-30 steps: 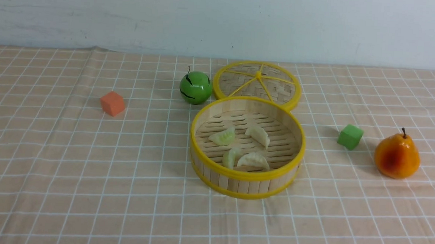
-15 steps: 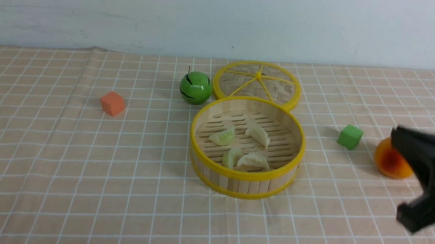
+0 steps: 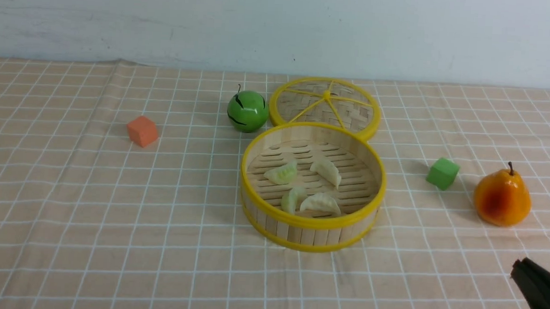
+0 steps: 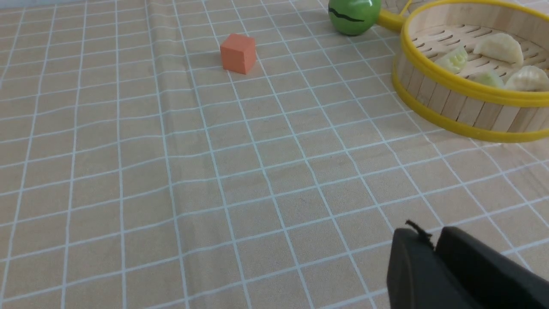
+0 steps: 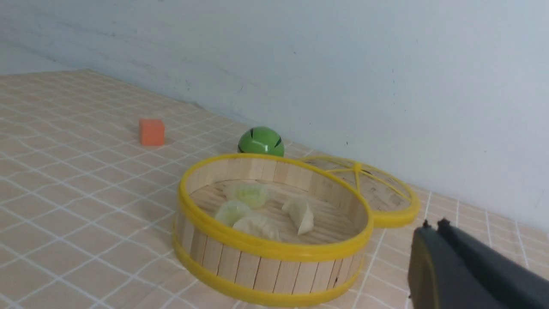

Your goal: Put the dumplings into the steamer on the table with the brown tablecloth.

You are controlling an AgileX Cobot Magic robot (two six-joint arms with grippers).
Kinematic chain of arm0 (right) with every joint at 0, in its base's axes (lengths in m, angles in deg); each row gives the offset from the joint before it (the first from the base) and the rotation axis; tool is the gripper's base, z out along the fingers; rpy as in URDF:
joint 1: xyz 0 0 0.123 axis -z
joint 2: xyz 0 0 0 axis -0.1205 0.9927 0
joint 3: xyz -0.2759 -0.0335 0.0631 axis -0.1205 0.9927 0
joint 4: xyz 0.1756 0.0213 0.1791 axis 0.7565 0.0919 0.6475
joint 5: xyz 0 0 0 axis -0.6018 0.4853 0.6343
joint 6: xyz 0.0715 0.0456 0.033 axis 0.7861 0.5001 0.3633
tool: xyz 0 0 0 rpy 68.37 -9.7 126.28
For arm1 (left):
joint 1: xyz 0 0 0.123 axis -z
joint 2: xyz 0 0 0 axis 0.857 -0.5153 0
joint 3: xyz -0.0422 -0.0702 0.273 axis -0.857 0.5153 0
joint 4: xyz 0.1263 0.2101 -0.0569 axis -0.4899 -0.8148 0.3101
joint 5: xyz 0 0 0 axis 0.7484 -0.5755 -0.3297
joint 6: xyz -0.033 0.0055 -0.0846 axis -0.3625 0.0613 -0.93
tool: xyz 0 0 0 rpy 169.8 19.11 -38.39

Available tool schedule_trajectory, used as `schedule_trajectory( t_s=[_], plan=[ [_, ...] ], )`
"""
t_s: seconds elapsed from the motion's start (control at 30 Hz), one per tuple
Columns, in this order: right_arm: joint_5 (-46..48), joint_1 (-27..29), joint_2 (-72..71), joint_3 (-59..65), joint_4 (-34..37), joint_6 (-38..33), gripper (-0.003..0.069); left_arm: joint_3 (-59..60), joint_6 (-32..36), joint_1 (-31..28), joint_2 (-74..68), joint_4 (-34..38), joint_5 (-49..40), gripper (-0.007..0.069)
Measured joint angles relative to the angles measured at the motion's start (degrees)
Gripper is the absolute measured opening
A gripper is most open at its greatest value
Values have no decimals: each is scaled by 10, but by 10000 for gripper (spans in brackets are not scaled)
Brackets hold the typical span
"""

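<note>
dumplings [image 3: 321, 203] in steamer [image 3: 309, 230], lid [image 3: 352, 112] behind

Beyond the right gripper [image 5: 435, 224] and to its left, the round bamboo steamer [image 3: 301, 234] sits upright and open on the tan, white-gridded tablecloth [image 3: 166, 262], its pale wall rimmed in yellow. On its slatted floor lie four pleated crescent dumplings [image 3: 320, 203], two pale green, two cream-white.

Beyond the scene rises a plain, pale bluish-white wall [image 3: 281, 27], marked by small dark specks and faint scuffs.
</note>
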Motion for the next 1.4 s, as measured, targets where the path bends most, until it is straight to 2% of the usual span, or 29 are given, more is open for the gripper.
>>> schedule_trajectory(
  t_s=[0.07,0.23,0.3,0.33,0.4,0.53,0.67,0.9,1.4],
  plan=[
    [12,0,-1,0,1,0,-13,0,0,0,0,0,-1,74],
    [165,13,-98,0,29,-2,-10,0,0,0,0,0,-1,81],
    [264,36,-173,0,44,-2,-10,0,0,0,0,0,-1,84],
    [272,38,-180,1,45,-2,-10,0,0,0,0,0,-1,84],
    [358,74,-259,1,48,-2,-6,0,0,0,0,0,-1,85],
    [468,147,-364,1,48,-2,-2,0,0,0,0,0,-2,89],
    [532,186,-378,1,48,-1,0,0,0,0,0,1,-4,92],
    [591,194,-378,-3,48,24,4,0,0,0,0,1,-4,94],
    [599,194,-378,-4,48,24,14,0,0,0,0,1,-4,110]
  ],
)
